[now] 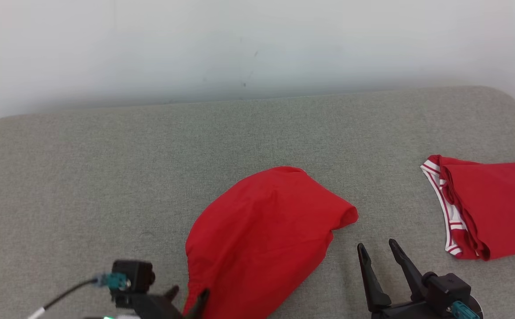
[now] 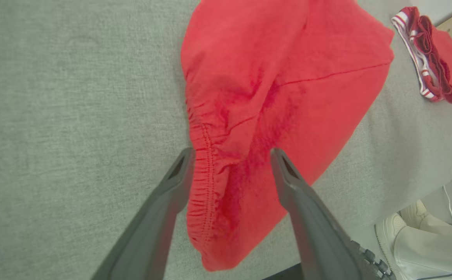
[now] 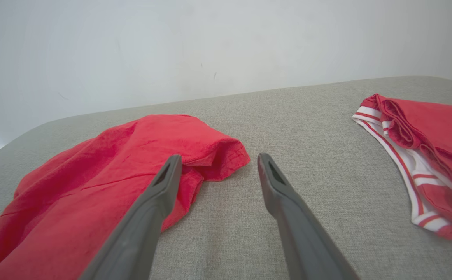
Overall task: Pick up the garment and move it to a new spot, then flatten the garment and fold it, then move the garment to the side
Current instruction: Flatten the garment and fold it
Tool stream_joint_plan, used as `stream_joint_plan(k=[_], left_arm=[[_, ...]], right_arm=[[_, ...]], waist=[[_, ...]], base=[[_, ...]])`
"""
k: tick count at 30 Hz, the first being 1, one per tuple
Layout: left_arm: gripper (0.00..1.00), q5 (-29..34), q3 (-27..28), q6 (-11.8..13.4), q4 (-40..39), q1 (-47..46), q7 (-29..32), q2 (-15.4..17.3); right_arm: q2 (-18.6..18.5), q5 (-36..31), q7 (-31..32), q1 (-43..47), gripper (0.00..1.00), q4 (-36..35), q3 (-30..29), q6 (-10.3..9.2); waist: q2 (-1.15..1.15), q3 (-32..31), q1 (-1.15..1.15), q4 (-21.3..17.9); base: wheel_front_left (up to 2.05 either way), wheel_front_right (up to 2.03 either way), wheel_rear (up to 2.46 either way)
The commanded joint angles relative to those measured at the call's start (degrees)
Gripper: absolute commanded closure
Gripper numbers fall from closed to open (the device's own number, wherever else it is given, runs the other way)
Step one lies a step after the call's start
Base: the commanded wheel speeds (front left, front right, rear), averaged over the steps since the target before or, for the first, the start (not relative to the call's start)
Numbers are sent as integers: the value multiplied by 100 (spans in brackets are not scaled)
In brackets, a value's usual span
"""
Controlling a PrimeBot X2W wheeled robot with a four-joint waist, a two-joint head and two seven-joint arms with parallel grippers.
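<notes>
Pad [image 1: 84,177]: grey fabric, rounded far corners, one. It runs under both grippers. Pale wall [image 1: 239,44] beyond it.

Garment [image 1: 262,230]: plain red, one, lying loosely crumpled on the pad, not flat. Its near edge lies under the left gripper [image 2: 230,153]; its right corner lies just left of the right gripper [image 1: 376,243].

Striped garment [image 1: 497,208]: red with white bands, one, folded on the pad well to the right of the right gripper and apart from the plain one. Red garments in total: two.

Grippers: two, four dark fingers.
- Left: fingers spread wide, nothing pinched. They straddle the gathered waistband [image 2: 204,171] of the garment; contact with the cloth cannot be told.
- Right: fingers spread wide, nothing between them, over bare pad. From its own wrist camera, its left finger overlaps the garment's edge.

View differences:
- Left wrist view gives the waistband stitching and a seam across the cloth; the head view shows that end cut off by the frame edge.
- Left wrist view also takes in the pad's near edge and, past it, a person's white shoes [image 2: 395,229], two.
- Right wrist view shows the garment's folded-over right corner from low down.
</notes>
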Motion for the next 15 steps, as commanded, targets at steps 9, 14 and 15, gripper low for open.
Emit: stream_joint_plan(k=[9,14,15], left_arm=[[0,-96,261,50,895,-1455,504,-151],[0,-273,251,79,1809,-1997,848,-408],[0,-323,251,86,2115,-2072,897,-492]], right_arm=[[-2,44,2,-84,0,-67,32,-14],[-3,71,-32,-146,0,-49,44,-14],[-1,94,-56,-160,0,-39,46,-14]], waist=[[0,173,1,-57],[0,261,1,-255],[0,299,1,-326]], base=[[0,0,0],[0,0,0],[0,0,0]])
